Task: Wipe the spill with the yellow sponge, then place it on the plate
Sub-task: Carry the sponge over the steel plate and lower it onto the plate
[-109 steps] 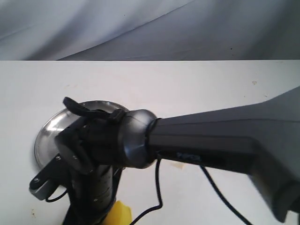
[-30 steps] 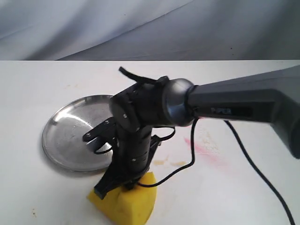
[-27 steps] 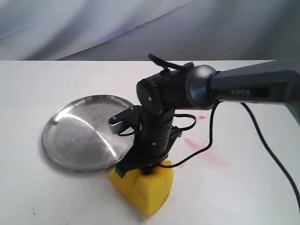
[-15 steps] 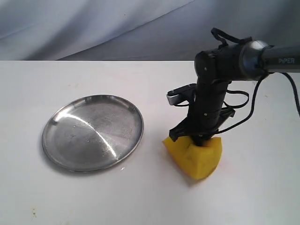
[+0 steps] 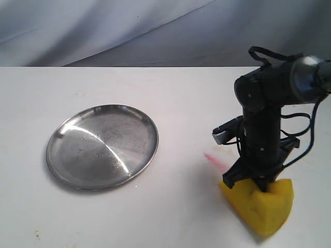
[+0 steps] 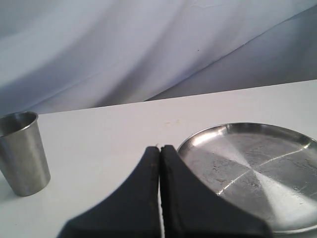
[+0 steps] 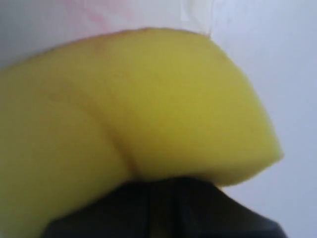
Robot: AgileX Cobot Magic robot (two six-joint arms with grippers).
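The yellow sponge [image 5: 259, 204] rests on the white table at the front right, squeezed and creased under my right gripper [image 5: 254, 178], which is shut on its top. Up close, that yellow sponge [image 7: 133, 114] fills the right wrist view and bulges above the dark gripper [image 7: 163, 191]. The steel plate [image 5: 102, 145] lies empty at the left, well apart from the sponge. My left gripper [image 6: 160, 153] is shut with nothing in it, its tips well above the table. No amber spill shows; only a pink streak [image 5: 214, 160] lies left of the sponge.
A steel cup [image 6: 22, 152] stands upright on the table, seen only in the left wrist view. Grey cloth hangs behind the table's far edge [image 5: 155, 66]. The right arm's cable [image 5: 305, 129] loops beside its wrist.
My right gripper has dragged the sponge across the table from beside the plate to the front right. The amber spots and much of the pink smear no longer show; the plate is uncovered.
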